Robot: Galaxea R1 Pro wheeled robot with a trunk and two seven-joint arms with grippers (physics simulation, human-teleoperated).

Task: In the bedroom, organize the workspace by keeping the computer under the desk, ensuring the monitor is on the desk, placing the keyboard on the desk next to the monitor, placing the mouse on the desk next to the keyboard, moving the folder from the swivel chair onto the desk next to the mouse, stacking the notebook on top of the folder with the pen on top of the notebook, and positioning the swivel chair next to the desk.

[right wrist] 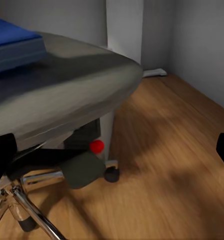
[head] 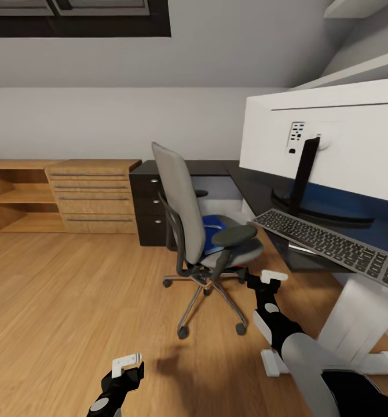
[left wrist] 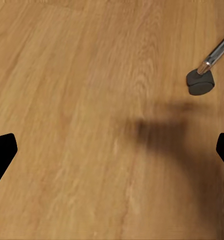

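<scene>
The swivel chair (head: 185,197) stands on the wood floor beside the desk (head: 249,182), its grey back turned toward me. The blue folder (head: 212,231) lies flat on its seat (right wrist: 66,80), and the folder's corner (right wrist: 11,42) appears in the right wrist view. On the desk the monitor (head: 333,139) shows its white back, with the keyboard (head: 333,246) in front of its base. My right gripper (head: 270,279) is open, low beside the seat's front edge, holding nothing (right wrist: 112,152). My left gripper (head: 127,364) hangs open over bare floor (left wrist: 112,150).
A chair castor (left wrist: 200,82) on a chrome spoke is close to the left gripper. The desk's white pedestal leg (head: 356,318) stands at my right. A black drawer unit (head: 150,208) and a wooden drawer chest (head: 92,194) line the far wall. Open floor spreads to the left.
</scene>
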